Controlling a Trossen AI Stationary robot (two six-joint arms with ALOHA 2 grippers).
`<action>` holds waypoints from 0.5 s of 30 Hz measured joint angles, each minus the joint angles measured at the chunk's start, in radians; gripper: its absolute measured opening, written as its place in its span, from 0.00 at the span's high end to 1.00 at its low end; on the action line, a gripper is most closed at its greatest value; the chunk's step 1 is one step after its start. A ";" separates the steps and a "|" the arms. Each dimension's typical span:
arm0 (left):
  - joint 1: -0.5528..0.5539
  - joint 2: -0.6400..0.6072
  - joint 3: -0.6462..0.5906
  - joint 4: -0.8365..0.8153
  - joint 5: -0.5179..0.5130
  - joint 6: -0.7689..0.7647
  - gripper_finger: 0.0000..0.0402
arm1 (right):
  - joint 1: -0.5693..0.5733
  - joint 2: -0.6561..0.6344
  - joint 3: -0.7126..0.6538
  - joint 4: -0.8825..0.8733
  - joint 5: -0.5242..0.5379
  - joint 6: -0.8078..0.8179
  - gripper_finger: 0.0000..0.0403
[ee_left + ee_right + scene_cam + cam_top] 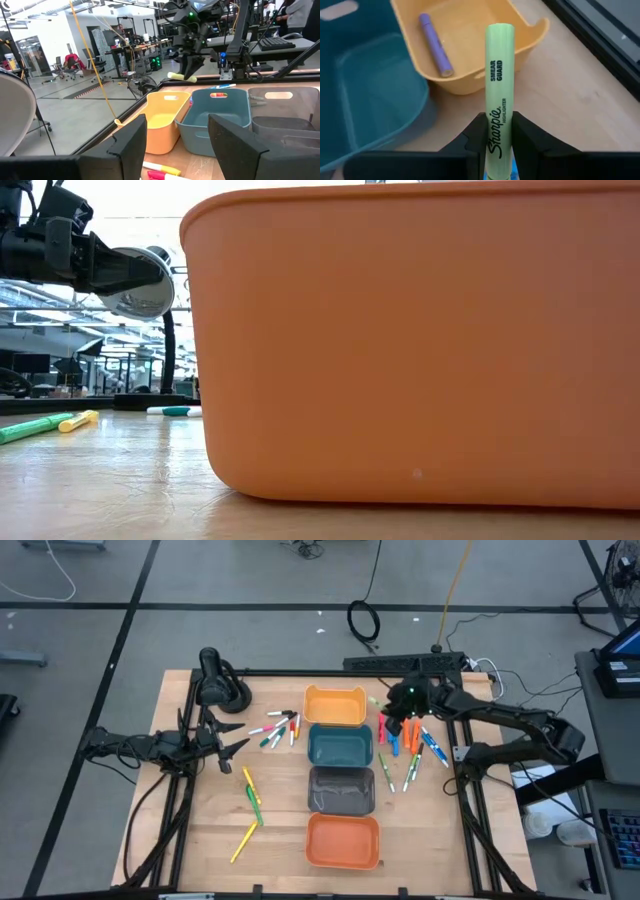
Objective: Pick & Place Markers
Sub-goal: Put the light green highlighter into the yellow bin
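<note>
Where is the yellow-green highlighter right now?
The right gripper holds the highlighter in the air beside the light orange bin, just right of the table's middle in the high view.

Four bins (341, 746) between marker (272, 730) clusters

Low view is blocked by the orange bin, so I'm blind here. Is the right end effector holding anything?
Observer: Yes. The right end effector is shut on a yellow-green highlighter, close by the light orange bin.
Operator: Is that bin empty?
Observer: No, one purple marker lies in it.
Operator: And the left arm?
Observer: The left end effector is open at the table's left side, holding nothing.
</note>
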 joint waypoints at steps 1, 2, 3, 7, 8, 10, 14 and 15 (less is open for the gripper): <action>0.000 0.000 0.000 0.000 0.000 0.000 0.47 | 0.009 0.000 0.000 0.000 0.001 -0.012 0.86; 0.000 0.000 0.000 0.000 0.000 0.000 0.47 | 0.017 0.000 0.000 0.001 0.002 -0.024 0.86; 0.000 0.000 0.000 0.000 0.000 0.000 0.47 | 0.025 0.000 0.000 0.001 0.002 -0.041 0.86; 0.000 0.000 0.000 0.000 0.000 0.000 0.47 | 0.051 0.000 0.000 0.005 0.003 -0.095 0.86; 0.000 0.000 0.000 0.000 0.000 0.000 0.47 | 0.056 0.000 0.000 0.007 0.003 -0.100 0.86; 0.000 0.000 0.000 0.000 0.000 0.000 0.47 | 0.065 0.000 0.000 0.019 0.004 -0.104 0.86; 0.000 0.000 0.000 0.000 0.000 0.000 0.47 | 0.079 0.000 0.001 0.050 0.004 -0.106 0.85; 0.000 0.000 0.000 0.000 0.000 0.000 0.47 | 0.082 0.000 0.001 0.062 0.004 -0.106 0.85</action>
